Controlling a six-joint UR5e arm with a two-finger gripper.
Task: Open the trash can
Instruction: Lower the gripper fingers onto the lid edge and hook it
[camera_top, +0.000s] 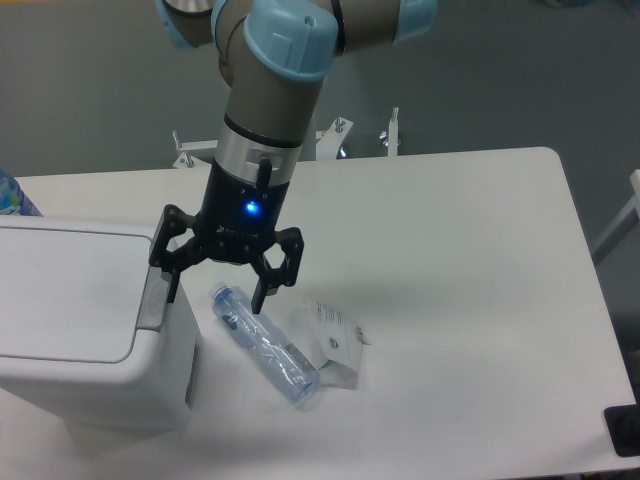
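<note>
White plastic, boxy, rounded corners: the trash can (85, 330) sits at the left edge of the table (470, 260), partly cut off by the frame. Its flat white lid (65, 290) is down, so opening is not yet done. The grey push-latch tab (152, 297) sits on the lid's right edge, the side facing me.

My end effector (215, 292) hangs just right of that edge, fingers spread wide with nothing between them. The left fingertip (171, 287) is right at the tab, on it or just above; contact can't be confirmed from this angle. The right fingertip (260, 297) is over the upper part, near the cap end, of a clear blue-tinted plastic bottle (262, 343).

Key relation: the target is to my left and slightly below, very close. The bin's long axis looks to run left-right, and the tab strip runs along its right edge, front to back. My guess is that the next move is a short press down with the left finger, no reach needed.

The bottle lies flat, long axis diagonal, cap upper-left, base lower-right. Its base touches a small crumpled clear-and-white plastic wrapper lying flat.

Writing: the wrapper has dark print, too small to read. There is white lettering on the end effector body under the blue LED, blurred. No legible brand anywhere.
</note>
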